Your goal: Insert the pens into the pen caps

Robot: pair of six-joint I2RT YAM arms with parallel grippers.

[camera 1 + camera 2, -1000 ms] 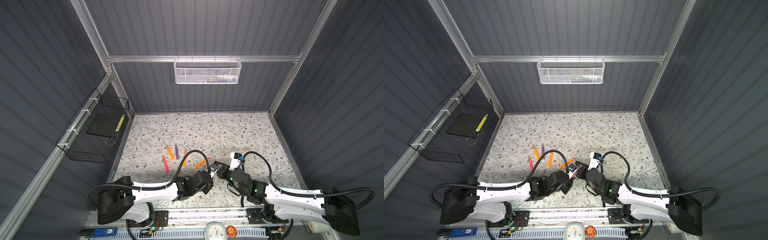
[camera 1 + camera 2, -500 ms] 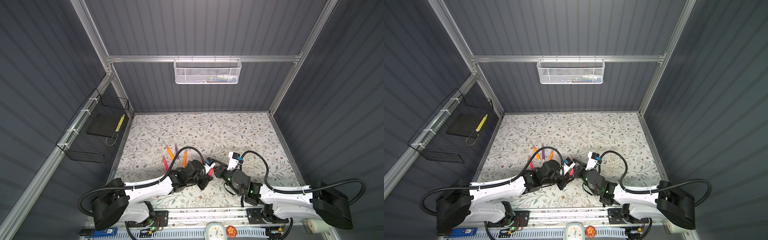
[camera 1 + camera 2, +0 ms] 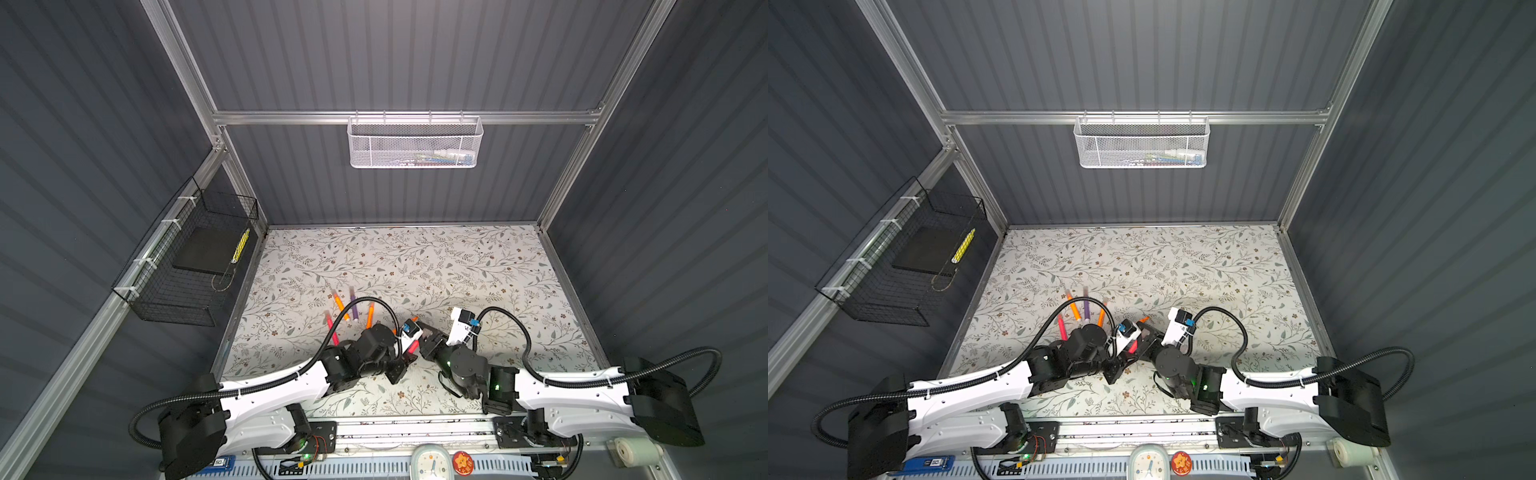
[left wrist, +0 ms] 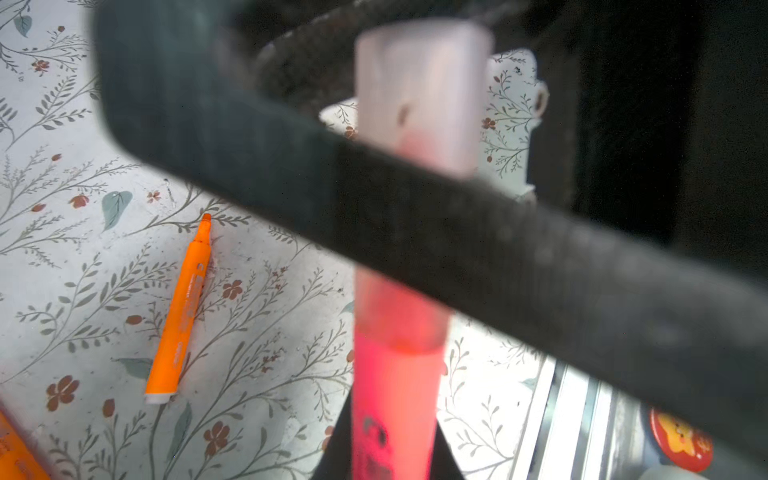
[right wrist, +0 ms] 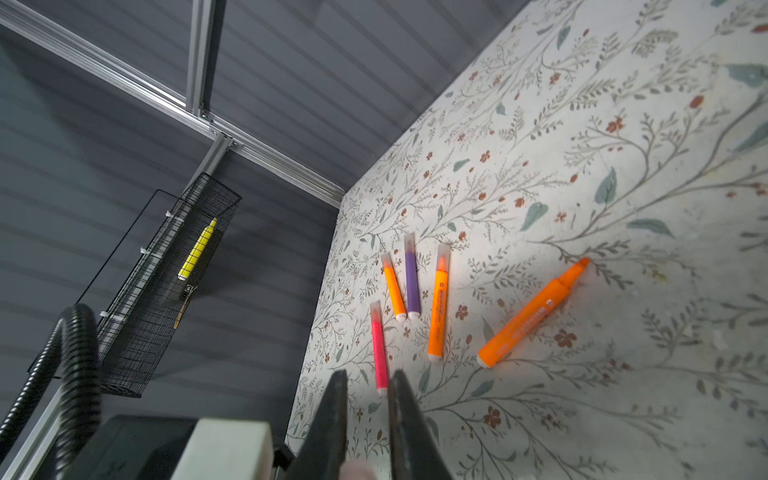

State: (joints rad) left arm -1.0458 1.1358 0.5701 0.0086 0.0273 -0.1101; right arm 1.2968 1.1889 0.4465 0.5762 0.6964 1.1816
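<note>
The pink-red pen (image 4: pixel 395 395) is raised off the mat, near the uncapped orange pen (image 4: pixel 180 307), on that pen's robot side. Your left gripper (image 3: pixel 402 365) is clamped on it. Your right gripper (image 5: pixel 368 399) is pinched narrow on the pale cap (image 4: pixel 419 95), which sleeves the pen's tip. Push straight along the pen's axis, both grips firm, until the cap seats.

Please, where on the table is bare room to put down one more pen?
Free: the far table strip between the capped pens and the back wall, and the patch between the right arm's cable and the side wall. Crowded: near middle, where left gripper with pink pen meets right gripper holding its cap, beside the uncapped orange pen.
</note>
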